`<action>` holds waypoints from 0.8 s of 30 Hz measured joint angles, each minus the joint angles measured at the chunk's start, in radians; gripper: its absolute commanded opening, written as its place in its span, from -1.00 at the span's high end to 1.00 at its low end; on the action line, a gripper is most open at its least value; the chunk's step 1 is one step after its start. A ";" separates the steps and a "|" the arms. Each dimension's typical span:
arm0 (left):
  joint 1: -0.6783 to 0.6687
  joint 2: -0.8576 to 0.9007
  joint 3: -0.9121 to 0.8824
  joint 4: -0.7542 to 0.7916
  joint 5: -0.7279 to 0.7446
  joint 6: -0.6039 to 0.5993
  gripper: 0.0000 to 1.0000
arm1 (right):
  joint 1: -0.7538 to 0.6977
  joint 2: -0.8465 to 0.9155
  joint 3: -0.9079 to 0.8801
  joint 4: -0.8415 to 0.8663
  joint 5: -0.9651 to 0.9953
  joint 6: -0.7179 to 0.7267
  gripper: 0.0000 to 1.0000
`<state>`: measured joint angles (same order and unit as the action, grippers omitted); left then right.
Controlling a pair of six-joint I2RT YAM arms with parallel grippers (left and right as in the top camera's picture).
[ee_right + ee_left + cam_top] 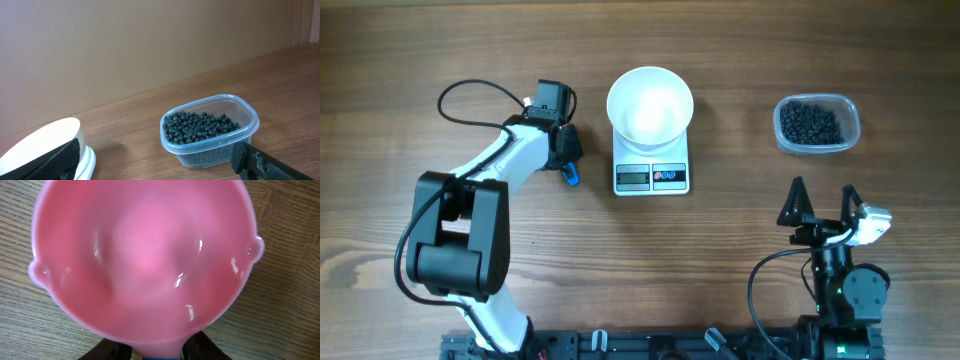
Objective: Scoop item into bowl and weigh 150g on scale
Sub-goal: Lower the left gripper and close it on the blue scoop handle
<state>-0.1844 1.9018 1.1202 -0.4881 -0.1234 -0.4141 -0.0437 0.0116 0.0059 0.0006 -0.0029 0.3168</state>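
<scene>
You have two arms, one bowl (650,100), one scale (651,160), one tub (854,125), one scoop (145,255) and lots of black beads (810,122).
You can count one left arm (510,155) and one right arm (835,270) at one wooden table (740,60). Each arm has one gripper, so that makes two: the left gripper (568,162) and the right gripper (822,195). Each gripper has two fingers, so four fingers in all. The scale has one little screen (633,177) and three round buttons (662,176). The beads are too many for you to count. There is only one white bowl, one clear tub and one pink scoop.
</scene>
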 measured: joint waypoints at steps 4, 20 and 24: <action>0.000 0.000 0.000 0.000 0.000 0.000 0.43 | 0.000 0.000 0.000 0.000 0.000 0.000 -1.00; 0.000 0.000 0.000 0.003 0.005 -0.010 0.07 | 0.000 0.000 0.000 0.000 0.000 0.000 -0.99; 0.000 0.000 0.000 0.008 0.016 -0.011 0.02 | 0.000 0.000 0.000 0.000 0.000 0.000 -0.99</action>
<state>-0.1844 1.9022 1.1202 -0.4801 -0.1070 -0.4248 -0.0437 0.0116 0.0059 0.0006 -0.0029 0.3168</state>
